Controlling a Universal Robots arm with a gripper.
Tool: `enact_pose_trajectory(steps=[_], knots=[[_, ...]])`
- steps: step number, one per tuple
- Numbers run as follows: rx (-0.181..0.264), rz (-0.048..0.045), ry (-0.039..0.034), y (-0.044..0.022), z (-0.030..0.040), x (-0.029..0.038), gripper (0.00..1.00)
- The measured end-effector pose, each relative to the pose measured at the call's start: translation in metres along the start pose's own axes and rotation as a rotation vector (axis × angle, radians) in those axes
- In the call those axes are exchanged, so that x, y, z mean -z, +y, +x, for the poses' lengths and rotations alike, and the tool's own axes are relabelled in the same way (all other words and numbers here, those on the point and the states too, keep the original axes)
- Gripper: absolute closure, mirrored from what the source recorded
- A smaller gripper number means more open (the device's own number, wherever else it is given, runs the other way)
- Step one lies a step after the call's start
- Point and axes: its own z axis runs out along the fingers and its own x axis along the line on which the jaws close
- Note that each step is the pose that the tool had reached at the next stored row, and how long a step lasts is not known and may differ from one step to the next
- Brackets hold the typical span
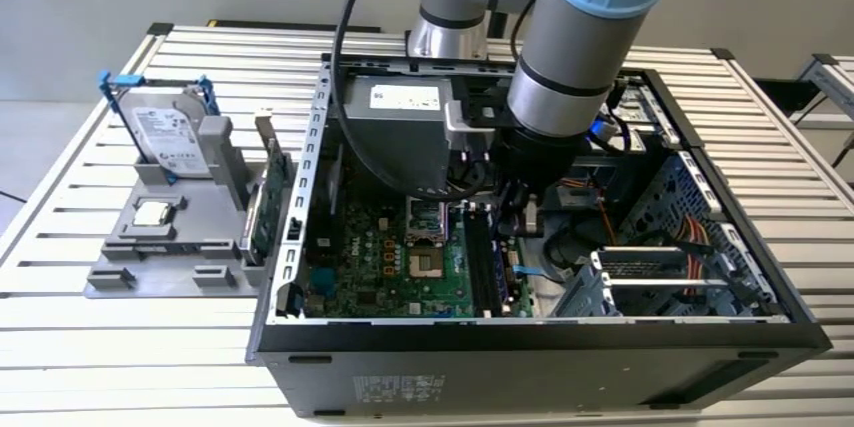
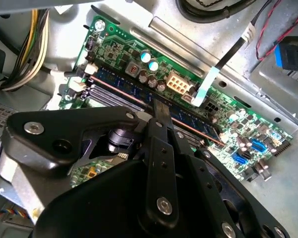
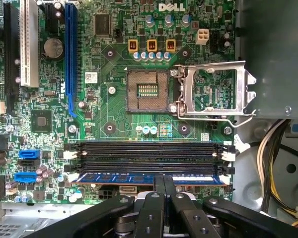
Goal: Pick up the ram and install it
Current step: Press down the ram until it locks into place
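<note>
claw (image 3: 164, 184) closed on ram (image 3: 114, 177), ram seated in motherboard (image 3: 109, 114) slot, inside computer case (image 1: 561, 337)

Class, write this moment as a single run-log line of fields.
end effector: shut on thin blue ram stick | ram: lying along a motherboard memory slot | arm: inside open black computer case | empty black slots: beside ram

1. One ram (image 3: 149, 177) stick sat in a memory slot.
2. Three empty memory slots (image 3: 149, 147) lay beside it.
3. One CPU socket (image 3: 148, 90), open.
4. One hard drive (image 1: 171, 137) on the stand.
5. One gripper (image 3: 164, 191).
</note>
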Motion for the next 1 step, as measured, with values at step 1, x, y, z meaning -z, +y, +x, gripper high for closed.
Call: enact_pose_trajectory(steps=[1], knots=[[0.0,0.0,0.0,0.0,0.0,0.0,1.0]])
